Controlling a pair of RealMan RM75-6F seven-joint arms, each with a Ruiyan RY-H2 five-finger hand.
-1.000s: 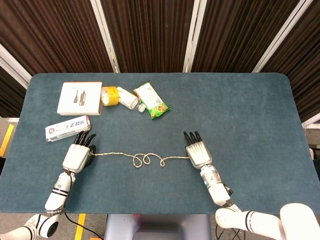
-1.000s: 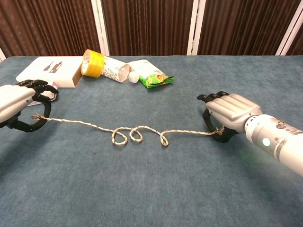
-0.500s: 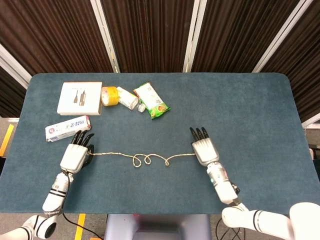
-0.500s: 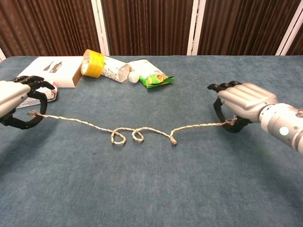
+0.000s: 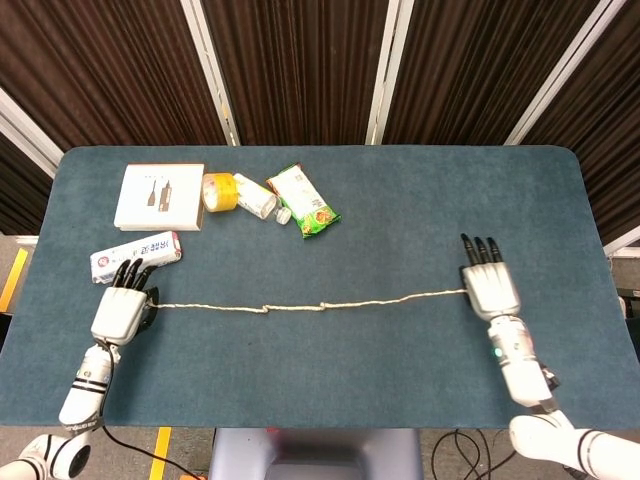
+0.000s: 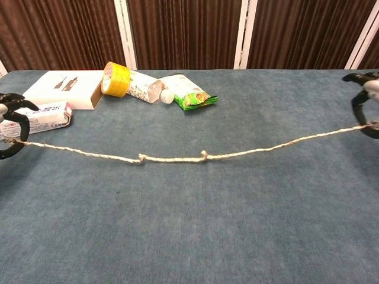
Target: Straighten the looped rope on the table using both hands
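Observation:
A thin pale rope (image 5: 300, 304) (image 6: 177, 158) stretches almost straight across the blue table, with two small kinks near its middle. At the near left, my left hand (image 5: 120, 308) (image 6: 10, 124) pinches the rope's left end. The right end is pinched by my right hand (image 5: 488, 284) (image 6: 366, 100) at the right. In the chest view both hands show only at the frame's edges, and the rope rises slightly toward the right hand.
At the back left lie a white box (image 5: 160, 196), a yellow tape roll (image 5: 218, 191), a small bottle (image 5: 256, 197) and a green snack packet (image 5: 305, 201). A white tube-shaped pack (image 5: 134, 255) lies just beyond my left hand. The blue table (image 5: 400, 210) reaches far right.
Both hands have moved apart, left hand leftward and right hand rightward. The rope's loops have pulled out into a nearly straight line with two small kinks.

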